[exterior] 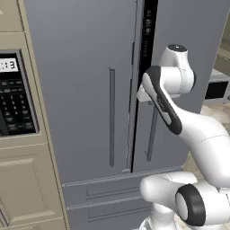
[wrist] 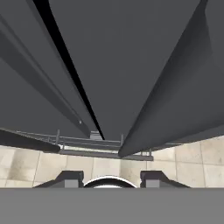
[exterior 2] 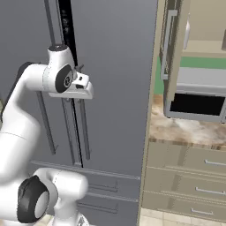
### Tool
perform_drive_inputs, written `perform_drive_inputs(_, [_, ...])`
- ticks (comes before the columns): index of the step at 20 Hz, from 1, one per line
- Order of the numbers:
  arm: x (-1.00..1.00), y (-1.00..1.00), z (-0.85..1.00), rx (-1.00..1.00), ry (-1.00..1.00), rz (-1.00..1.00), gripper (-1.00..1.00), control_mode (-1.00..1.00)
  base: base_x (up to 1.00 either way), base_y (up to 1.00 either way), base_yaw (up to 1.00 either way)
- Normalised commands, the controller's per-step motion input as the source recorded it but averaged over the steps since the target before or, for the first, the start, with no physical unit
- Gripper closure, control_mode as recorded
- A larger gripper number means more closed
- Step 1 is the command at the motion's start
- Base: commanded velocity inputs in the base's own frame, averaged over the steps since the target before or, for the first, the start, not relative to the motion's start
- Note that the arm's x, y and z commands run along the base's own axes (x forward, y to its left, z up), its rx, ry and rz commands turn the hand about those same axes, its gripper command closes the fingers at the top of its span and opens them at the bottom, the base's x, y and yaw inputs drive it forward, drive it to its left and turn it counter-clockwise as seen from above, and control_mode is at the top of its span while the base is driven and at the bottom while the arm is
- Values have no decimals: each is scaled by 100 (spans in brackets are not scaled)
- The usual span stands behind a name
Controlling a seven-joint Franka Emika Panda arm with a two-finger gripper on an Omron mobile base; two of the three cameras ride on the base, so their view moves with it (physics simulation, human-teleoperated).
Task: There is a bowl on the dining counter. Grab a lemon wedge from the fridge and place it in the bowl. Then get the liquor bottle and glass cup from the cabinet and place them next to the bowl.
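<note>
The tall grey fridge point(exterior: 81, 90) point(exterior 2: 119, 88) stands right in front of me. A narrow dark gap point(exterior: 148, 27) runs between its two doors, and the right door is shut. My hand point(exterior 2: 81, 86) hangs at the inner edge of the right door, level with the top of its long bar handle point(exterior: 152, 134), and points down. In the hand view my gripper point(wrist: 111, 180) looks down along the door faces to the floor, open, with nothing between its fingertips point(wrist: 72, 179). The left door's handle point(exterior: 111, 117) is apart from the hand. The bowl, lemon wedge, liquor bottle and glass cup are out of view.
A dark appliance panel point(exterior: 13, 94) set in beige cabinetry borders the fridge on the left. To the right are a beige wall cabinet with a grey bar handle point(exterior 2: 165, 44), a marbled worktop point(exterior 2: 190, 130) over drawers point(exterior 2: 190, 176), and a dark-fronted appliance point(exterior 2: 198, 103). The fridge drawers point(exterior: 108, 193) lie below.
</note>
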Motion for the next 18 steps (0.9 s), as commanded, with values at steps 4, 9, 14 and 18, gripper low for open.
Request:
perform_drive_inputs(4, [0, 0, 0, 0, -1, 0, -100, 100, -36, 4, 0])
perform_drive_inputs(9, [0, 0, 0, 0, 0, 0, -100, 100, -85, 22, 0])
perform_drive_inputs(14, [0, 0, 0, 0, 0, 0, -100, 100, -49, 10, 0])
perform_drive_inputs(18, [-23, 1, 0, -3, -28, 0, -100, -100, 0, 0, 0])
